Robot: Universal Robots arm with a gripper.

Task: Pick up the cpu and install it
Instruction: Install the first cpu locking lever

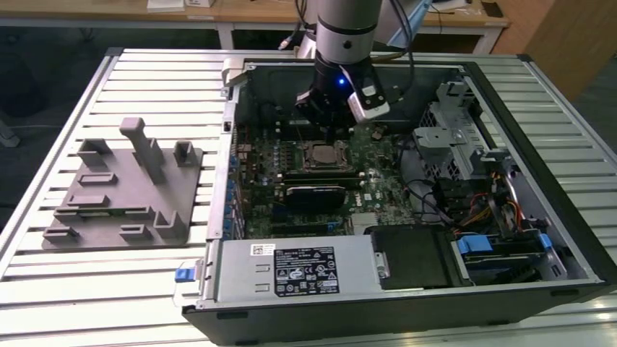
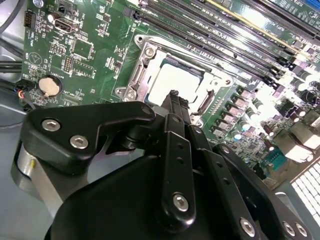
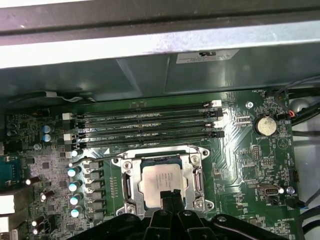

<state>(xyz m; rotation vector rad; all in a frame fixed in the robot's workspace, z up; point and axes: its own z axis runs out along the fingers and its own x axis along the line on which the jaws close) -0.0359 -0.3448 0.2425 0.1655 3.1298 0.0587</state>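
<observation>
Cpu (image 3: pixel 161 179) lies flat in its socket on the green motherboard (image 3: pixel 240 155), its pale silver top facing up and framed by the socket's metal bracket (image 3: pixel 127 182). In both wrist views we see the gripper (image 3: pixel 170 195) right over the chip's edge, its black jaws pressed together with nothing visible between them. We cannot tell whether the tips touch the metal top. In the second wrist view the cpu (image 2: pixel 172 80) shines bright just beyond the gripper (image 2: pixel 173 96), with the memory slots (image 2: pixel 225 30) running alongside the socket and a coin cell battery (image 2: pixel 49 86) well apart from it.

In the exterior view we find the arm reaching down into the open computer case (image 1: pixel 386 318), which lies on its side on a slatted metal tabletop (image 1: pixel 144 79). The gripper (image 1: pixel 331 134) hangs just above the cpu (image 1: pixel 323 154) near the middle of the board. A black block (image 1: pixel 313 196) sits just beside the socket. A grey plastic fixture (image 1: pixel 126 188) with upright posts stands on the tabletop toward the exterior view's left, outside the case.
</observation>
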